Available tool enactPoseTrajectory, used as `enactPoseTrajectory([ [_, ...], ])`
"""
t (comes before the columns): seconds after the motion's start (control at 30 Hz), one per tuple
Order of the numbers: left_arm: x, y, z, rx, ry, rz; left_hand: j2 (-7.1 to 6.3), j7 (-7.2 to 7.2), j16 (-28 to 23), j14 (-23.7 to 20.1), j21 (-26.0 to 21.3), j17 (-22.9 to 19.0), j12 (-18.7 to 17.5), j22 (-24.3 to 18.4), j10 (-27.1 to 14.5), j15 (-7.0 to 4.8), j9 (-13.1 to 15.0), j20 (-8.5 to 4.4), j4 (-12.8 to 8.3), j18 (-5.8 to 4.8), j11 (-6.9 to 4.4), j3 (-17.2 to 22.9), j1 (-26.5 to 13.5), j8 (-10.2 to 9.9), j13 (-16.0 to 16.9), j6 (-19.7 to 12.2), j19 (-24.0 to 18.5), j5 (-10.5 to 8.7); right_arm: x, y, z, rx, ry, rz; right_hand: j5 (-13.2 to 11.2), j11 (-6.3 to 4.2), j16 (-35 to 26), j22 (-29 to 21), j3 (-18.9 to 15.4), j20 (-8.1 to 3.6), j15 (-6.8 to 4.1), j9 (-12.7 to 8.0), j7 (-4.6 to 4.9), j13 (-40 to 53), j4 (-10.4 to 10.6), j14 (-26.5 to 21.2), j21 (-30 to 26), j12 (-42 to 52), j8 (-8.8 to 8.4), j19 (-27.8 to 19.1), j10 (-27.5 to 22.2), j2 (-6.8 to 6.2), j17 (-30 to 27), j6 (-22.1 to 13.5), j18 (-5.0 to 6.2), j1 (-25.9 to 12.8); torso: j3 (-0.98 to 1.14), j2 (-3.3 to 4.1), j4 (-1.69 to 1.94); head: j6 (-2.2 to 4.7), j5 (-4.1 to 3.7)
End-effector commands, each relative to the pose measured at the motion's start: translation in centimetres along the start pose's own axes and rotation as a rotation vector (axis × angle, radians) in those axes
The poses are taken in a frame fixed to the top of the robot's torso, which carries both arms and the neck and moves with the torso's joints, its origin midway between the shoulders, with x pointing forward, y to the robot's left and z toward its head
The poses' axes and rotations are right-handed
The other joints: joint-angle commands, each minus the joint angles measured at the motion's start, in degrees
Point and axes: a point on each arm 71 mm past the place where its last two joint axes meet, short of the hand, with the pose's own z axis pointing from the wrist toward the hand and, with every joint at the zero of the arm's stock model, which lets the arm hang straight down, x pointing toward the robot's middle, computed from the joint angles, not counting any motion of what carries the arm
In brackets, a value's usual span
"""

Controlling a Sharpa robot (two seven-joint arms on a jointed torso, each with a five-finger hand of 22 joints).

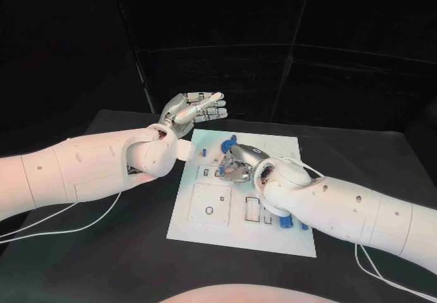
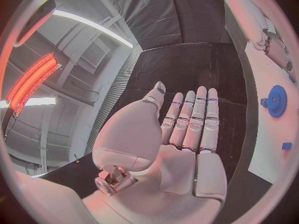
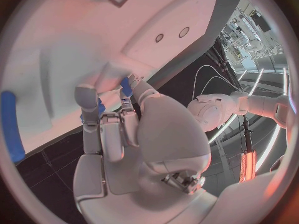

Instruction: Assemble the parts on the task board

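Note:
The white task board (image 1: 239, 222) lies in the middle of the black table. My right hand (image 1: 239, 163) is low over the board's middle, fingers curled down, and its fingertips (image 3: 86, 95) pinch a small blue part (image 3: 127, 86) above the board (image 3: 74, 45). My left hand (image 1: 193, 107) hovers above the table past the board's far left corner, fingers straight, holding nothing; its palm (image 2: 187, 134) is bare. A blue gear (image 1: 230, 140) (image 2: 276, 100) sits at the board's far end. Small blue parts lie near it (image 1: 205, 151) (image 2: 286, 146).
A long blue part (image 1: 284, 221) (image 3: 11, 124) lies on the board's near right side, beside my right forearm. White cables (image 1: 55, 221) trail over the table at both sides. Recessed slots (image 1: 211, 205) mark the board's near half.

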Motion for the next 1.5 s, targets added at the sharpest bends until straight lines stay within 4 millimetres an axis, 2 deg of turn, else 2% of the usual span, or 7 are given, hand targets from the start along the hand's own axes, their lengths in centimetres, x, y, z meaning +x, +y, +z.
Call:
enactPoseTrajectory([
  [0.03, 0.11, -0.11, 0.06, 0.004, 0.014, -0.01, 0.65, 1.55, -0.1, 0.4, -0.1, -0.1, -0.2, -0.1, 0.1, 0.15, -0.1, 0.0, -0.2, 0.62, 0.23, 0.1, 0.0, -0.1, -0.1, 0.4, 0.4, 0.22, -0.01, -0.21, -0.05, 0.016, 0.012, -0.013, 0.3, -0.09, 0.0, 0.0, 0.3, -0.35, -0.37, 0.1, -1.02, 3.5, 0.0, 4.7, 0.0, -0.2, 0.29, 0.0, 0.1, 0.47, 8.4, 1.2, -0.42, -0.2, -0.04, -0.02, -0.02, -0.07, -0.23],
  [0.33, 0.17, -0.08, 0.1, 0.003, 0.017, -0.011, 0.67, 1.6, -0.2, 0.4, -0.2, -0.1, -0.3, -0.1, 0.1, 0.18, -0.1, 0.01, -0.2, 0.6, 0.27, 0.1, -0.1, -0.2, -0.1, 0.4, 0.4, 0.22, 0.09, -0.42, -0.14, 0.026, 0.03, -0.02, 0.3, -0.08, 0.0, -0.1, 0.3, -0.35, -0.37, 0.1, -1.01, 3.5, 0.0, 4.7, 0.0, -0.2, 0.24, -0.1, 0.0, 0.37, 8.4, 1.2, -0.42, -0.3, 0.03, 0.01, -0.02, -0.31, -0.28],
  [0.53, 0.17, -0.08, 0.1, 0.002, 0.017, -0.012, 0.67, 1.6, -0.2, 0.4, -0.2, -0.1, -0.3, -0.1, 0.1, 0.18, -0.1, 0.01, -0.2, 0.6, 0.27, 0.1, -0.1, -0.2, -0.1, 0.4, 0.4, 0.22, 0.27, -0.58, -0.16, 0.036, 0.056, -0.031, 0.2, 0.05, -0.1, -0.4, 0.2, -0.3, -0.28, 0.0, -0.82, 3.2, -0.2, 4.6, -0.2, -0.5, -0.14, -0.3, -0.2, -0.33, 8.2, 0.9, -0.38, -0.9, -0.05, -0.01, 0.04, -0.41, -0.44],
  [0.7, 0.17, -0.07, 0.1, 0.002, 0.017, -0.011, 0.67, 1.6, -0.2, 0.4, -0.2, -0.1, -0.3, -0.1, 0.1, 0.18, -0.1, 0.01, -0.2, 0.6, 0.27, 0.1, -0.1, -0.2, -0.1, 0.4, 0.4, 0.22, 0.36, -0.61, -0.15, 0.04, 0.068, -0.038, 0.1, 0.28, -0.2, -0.7, 0.2, -0.19, -0.11, -0.2, -0.55, 2.6, -0.2, 4.6, -0.4, -1.1, -0.66, -0.5, -0.7, -0.84, 7.9, 0.2, -0.36, -1.5, 0.02, -0.02, 0.0, -0.46, -0.37],
  [0.87, 0.18, -0.06, 0.11, 0.002, 0.018, -0.012, 0.74, 1.64, -0.3, 0.4, -0.3, -0.2, -0.3, -0.2, 0.1, 0.2, -0.1, 0.02, -0.2, 0.59, 0.3, 0.1, -0.1, -0.3, -0.1, 0.4, 0.4, 0.22, 0.42, -0.53, -0.14, 0.038, 0.072, -0.04, 0.3, 0.54, -0.3, -0.8, 0.2, -0.03, 0.1, -0.3, -0.23, 2.2, -0.3, 4.6, -0.5, -1.4, -1.22, -0.6, -1.0, -1.44, 7.8, -0.5, -0.36, -1.9, -0.01, -0.03, -0.02, -0.47, -0.38],
  [1.13, 0.15, -0.04, 0.11, -0.001, 0.016, -0.011, 0.85, 1.66, -0.3, 0.4, -0.4, -0.2, -0.4, -0.2, 0.1, 0.22, -0.2, 0.02, -0.1, 0.58, 0.32, 0.1, -0.2, -0.3, -0.1, 0.4, 0.5, 0.22, 0.51, -0.38, -0.2, 0.036, 0.081, -0.043, 2.1, 0.98, -0.3, -1.0, -0.4, 0.36, 0.5, -0.2, 0.23, 1.6, -0.4, 4.6, -0.6, -2.0, -2.01, -0.7, -1.6, -2.93, 7.8, -1.4, -0.33, -3.1, 0.0, 0.0, 0.01, -0.48, -0.42],
  [1.5, 0.13, -0.05, 0.1, -0.001, 0.017, -0.011, 0.87, 1.66, -0.4, 0.4, -0.4, -0.2, -0.5, -0.2, 0.1, 0.24, -0.2, 0.03, -0.2, 0.58, 0.33, 0.2, -0.1, -0.4, -0.1, 0.4, 0.5, 0.23, 0.41, -0.24, -0.24, 0.038, 0.059, -0.04, 2.7, 1.17, -0.4, -1.1, -0.6, 0.53, 0.67, -0.3, 0.47, 0.9, -0.4, 4.5, -0.7, -2.6, -2.52, -0.8, -2.2, -3.36, 7.7, -2.2, -0.3, -3.4, -0.01, 0.0, 0.04, -0.56, -0.45],
])
